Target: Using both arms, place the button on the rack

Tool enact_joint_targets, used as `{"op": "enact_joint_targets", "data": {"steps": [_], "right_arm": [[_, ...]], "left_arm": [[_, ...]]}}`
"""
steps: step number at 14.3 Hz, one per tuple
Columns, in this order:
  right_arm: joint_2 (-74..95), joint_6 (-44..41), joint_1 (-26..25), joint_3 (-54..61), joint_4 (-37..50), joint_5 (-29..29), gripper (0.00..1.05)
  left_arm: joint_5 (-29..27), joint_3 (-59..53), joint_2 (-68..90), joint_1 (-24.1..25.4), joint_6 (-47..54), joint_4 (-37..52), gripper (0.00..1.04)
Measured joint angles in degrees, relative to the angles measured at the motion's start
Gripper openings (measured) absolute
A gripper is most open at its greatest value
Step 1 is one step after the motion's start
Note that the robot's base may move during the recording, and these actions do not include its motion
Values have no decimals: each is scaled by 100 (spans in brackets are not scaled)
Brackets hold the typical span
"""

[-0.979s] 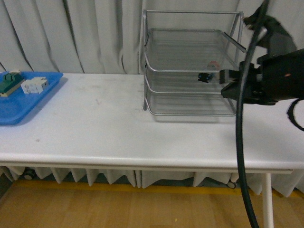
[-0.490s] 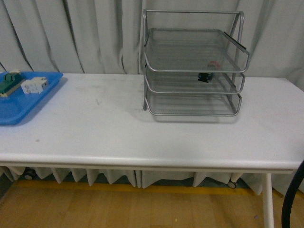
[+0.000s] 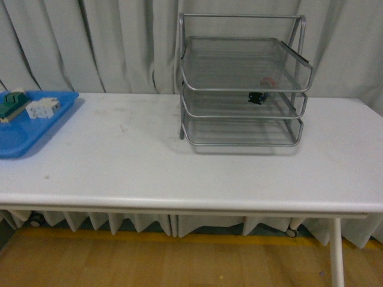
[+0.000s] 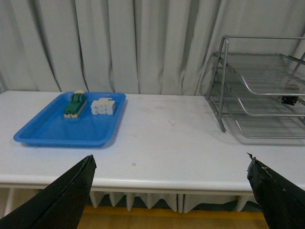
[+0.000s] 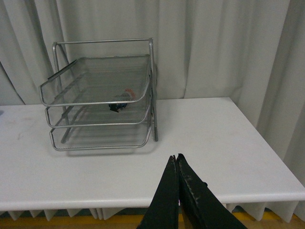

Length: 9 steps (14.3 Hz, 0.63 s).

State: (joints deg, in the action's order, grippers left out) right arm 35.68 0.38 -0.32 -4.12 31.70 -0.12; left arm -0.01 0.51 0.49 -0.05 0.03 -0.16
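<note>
The button (image 3: 258, 95), red cap on a black body, lies on the middle tier of the silver wire rack (image 3: 242, 89) at the table's back right. It also shows in the rack in the right wrist view as the button (image 5: 120, 104) and in the left wrist view as the button (image 4: 289, 98). Neither arm appears in the front view. My left gripper (image 4: 170, 164) is open with nothing between its fingers, pulled back off the table's front edge. My right gripper (image 5: 176, 156) is shut and empty, back from the rack (image 5: 100, 95) over the table's front.
A blue tray (image 3: 24, 128) at the table's left holds a green-topped block (image 3: 10, 104) and a white terminal block (image 3: 43, 108). Grey curtains hang behind the white table (image 3: 149, 161).
The right arm, which stood at the rack's right side a second ago, has withdrawn out of the front view. The button stays on the middle tier.
</note>
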Motion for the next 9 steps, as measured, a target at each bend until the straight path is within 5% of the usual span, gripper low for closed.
{"op": "enact_joint_targets", "data": {"steps": [9], "right_arm": [[-1631,-2,0,350,-1248,2,2]], "left_arm": [[0,0,0,0,0,0,98]]}}
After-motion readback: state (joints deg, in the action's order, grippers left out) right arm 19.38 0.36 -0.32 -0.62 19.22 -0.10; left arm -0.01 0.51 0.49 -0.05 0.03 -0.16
